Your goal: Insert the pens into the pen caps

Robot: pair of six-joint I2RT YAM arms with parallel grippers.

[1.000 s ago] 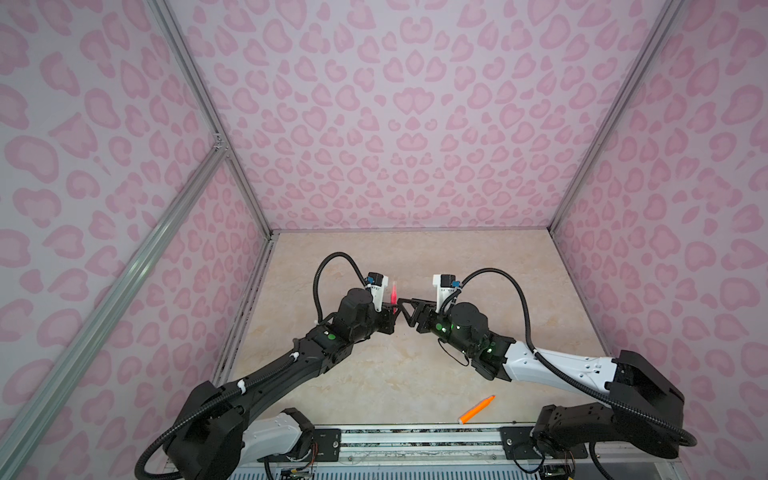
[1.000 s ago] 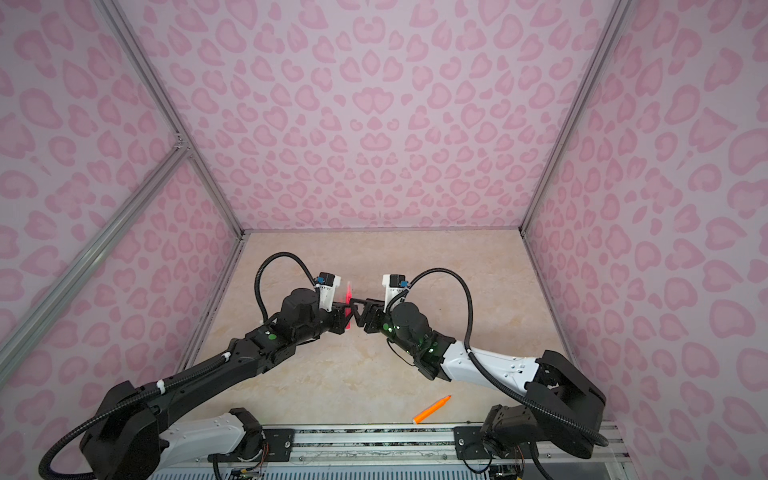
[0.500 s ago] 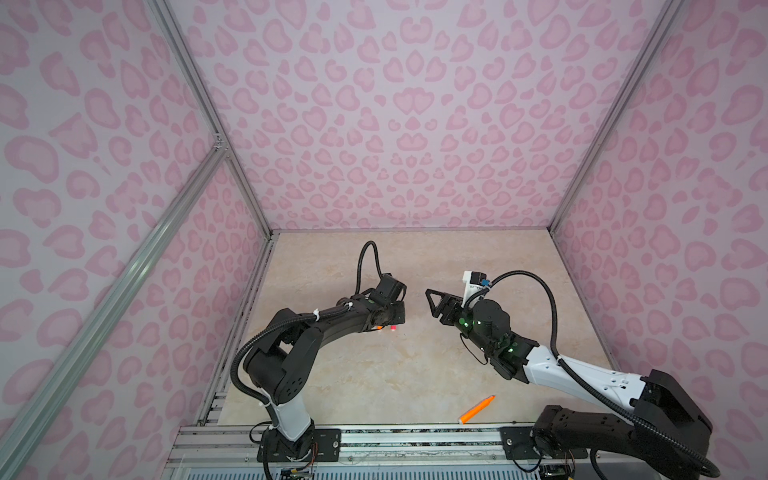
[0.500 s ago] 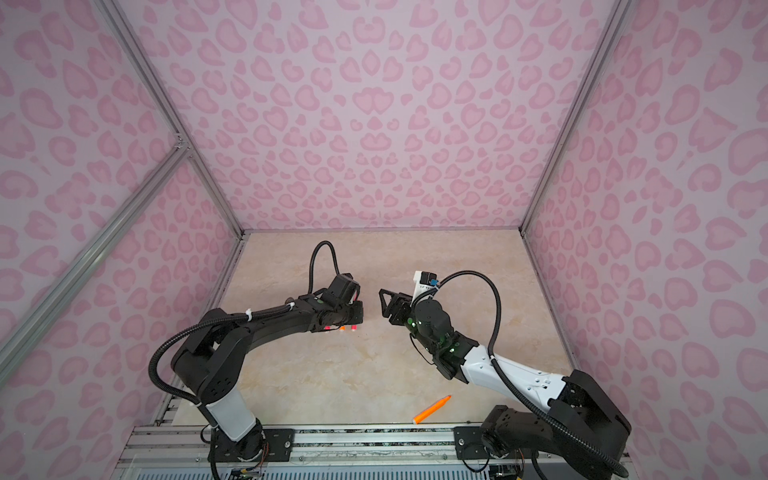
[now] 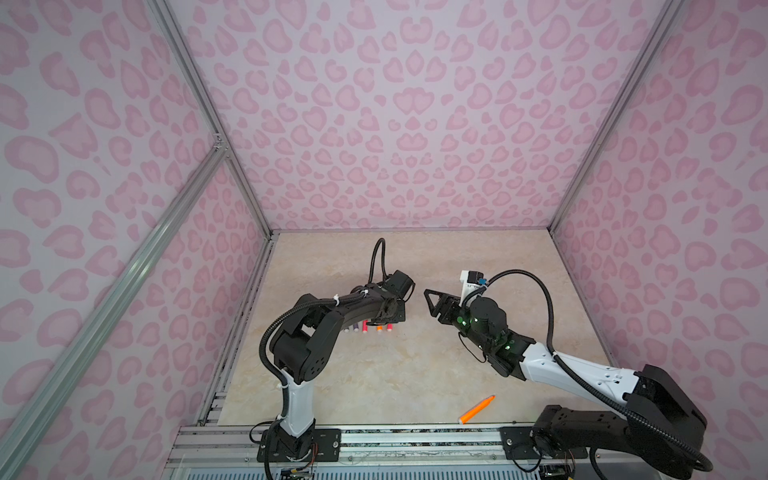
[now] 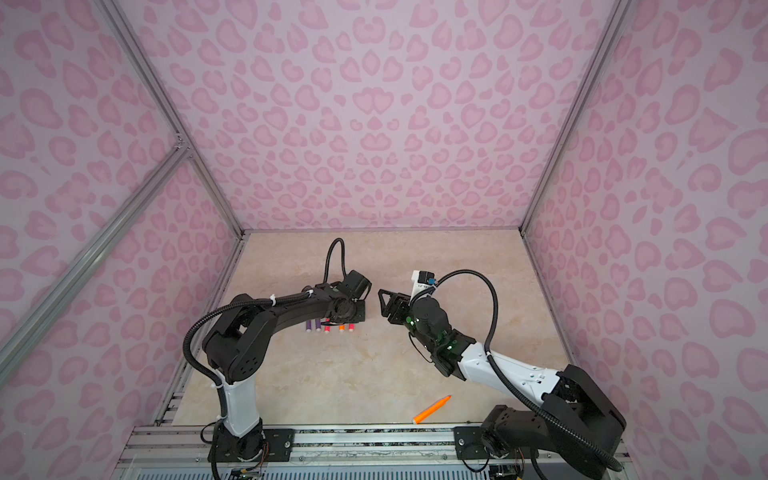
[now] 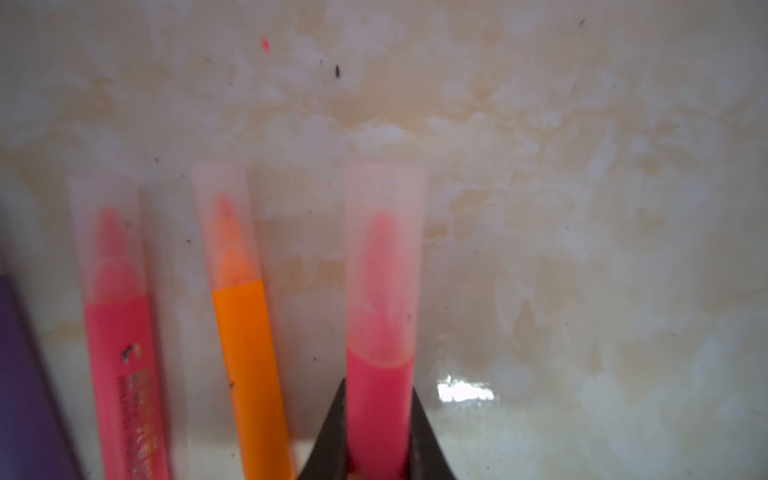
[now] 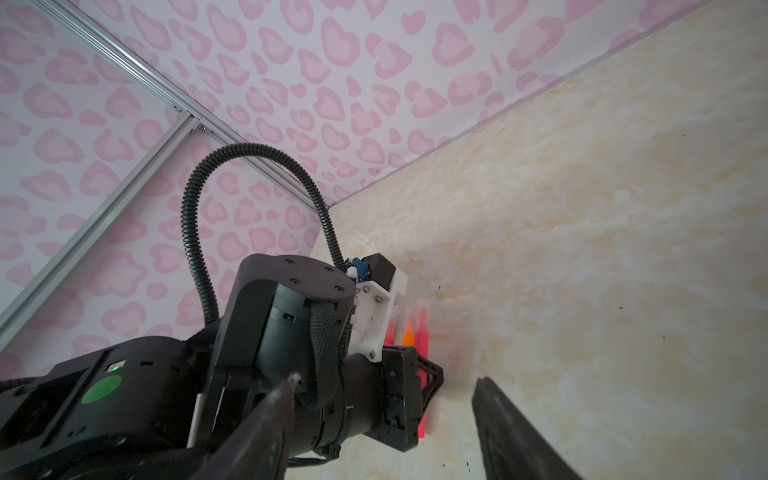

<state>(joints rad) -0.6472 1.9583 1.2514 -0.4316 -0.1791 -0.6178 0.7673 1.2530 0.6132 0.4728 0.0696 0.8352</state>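
Observation:
My left gripper (image 7: 378, 415) is shut on a pink-red pen (image 7: 379, 399) whose tip sits inside a clear pen cap (image 7: 384, 249). It holds the pen low over the table at the right end of a row of pens (image 5: 368, 328). Beside it lie a capped orange pen (image 7: 249, 353), another capped pink-red pen (image 7: 120, 374) and a purple pen (image 7: 20, 374). A loose orange pen (image 5: 477, 409) with a bare tip lies near the front edge. My right gripper (image 5: 432, 301) hangs open and empty to the right of the row, fingers pointing at the left gripper.
Pink patterned walls (image 5: 395, 124) close in the beige marbled table (image 5: 415, 365) on three sides. A metal rail (image 5: 374, 436) with both arm bases runs along the front edge. The left arm's elbow (image 5: 307, 332) stands over the row's left side.
A second ago both grippers met in mid-air at the pink-red pen. The left arm has since swung down to the row with the pen, and the right gripper has drawn back to the right.

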